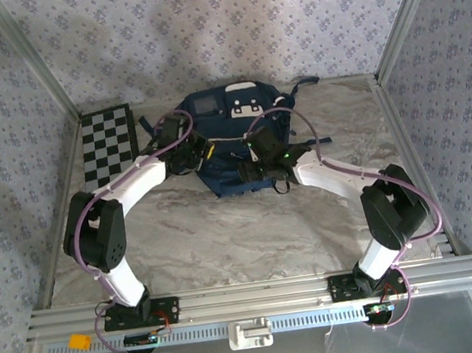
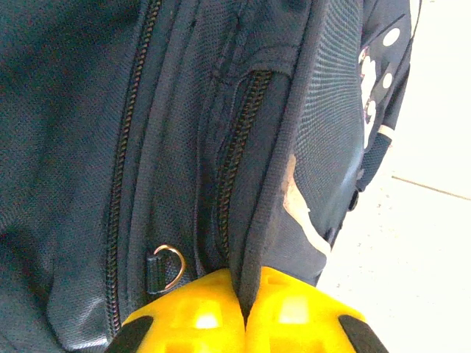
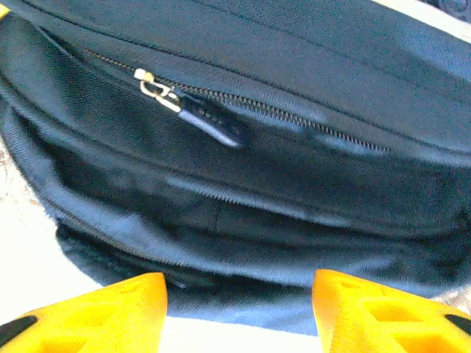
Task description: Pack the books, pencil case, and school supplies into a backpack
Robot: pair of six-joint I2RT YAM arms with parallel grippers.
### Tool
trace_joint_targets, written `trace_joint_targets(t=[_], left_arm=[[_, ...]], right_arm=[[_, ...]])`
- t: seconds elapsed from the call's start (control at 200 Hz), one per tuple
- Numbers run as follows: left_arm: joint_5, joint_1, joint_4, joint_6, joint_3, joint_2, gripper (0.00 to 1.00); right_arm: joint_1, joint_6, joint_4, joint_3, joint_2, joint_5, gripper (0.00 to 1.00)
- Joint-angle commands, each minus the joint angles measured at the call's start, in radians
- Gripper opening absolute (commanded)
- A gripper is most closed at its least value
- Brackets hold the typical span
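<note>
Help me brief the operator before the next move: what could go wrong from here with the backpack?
1. The left gripper pinches just a thin fold of the backpack; a tug may pull it free.
2. The right gripper stands open, short of the zipper pull; closing here would likely catch fabric instead.
3. The backpack lies loose on the table; a one-sided pull may drag it.

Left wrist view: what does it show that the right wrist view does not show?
Left wrist view: the left gripper pinched shut on a fabric edge of the backpack, and a metal ring beside a zipper. Right wrist view: the right gripper open, holding nothing, and a zipper pull with a dark tab. Both: yellow fingers and the navy backpack close up.
</note>
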Motion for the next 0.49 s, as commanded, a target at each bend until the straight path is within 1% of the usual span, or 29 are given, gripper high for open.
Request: trace_joint_targets(t=[0.0,0.145,0.27,0.355,0.49], left_arm=[[0.041,0.009,0.015,-0.014,0.027,-0.066,0.00],[0.056,0.011,0.008,-0.002,0.035,-0.068,0.00],[0.061,0.010,0.013,-0.001,0.034,-0.068,0.00],[0.060,0.012,0.009,0.007,0.037,-0.067,0.00],[0.058,0.014,0.007,0.007,0.034,-0.067,0.00]], right_arm=[[0.003,-0.054,0.037,0.065,0.042,-0.024,0.57],[-0.002,-0.063,0.069,0.089,0.069,0.014,0.59],[-0.016,-0.083,0.120,0.092,0.090,-0.060,0.58],[-0.024,-0.061,0.163,0.081,0.092,-0.075,0.58],[-0.027,-0.010,0.182,0.097,0.120,-0.076,0.53]])
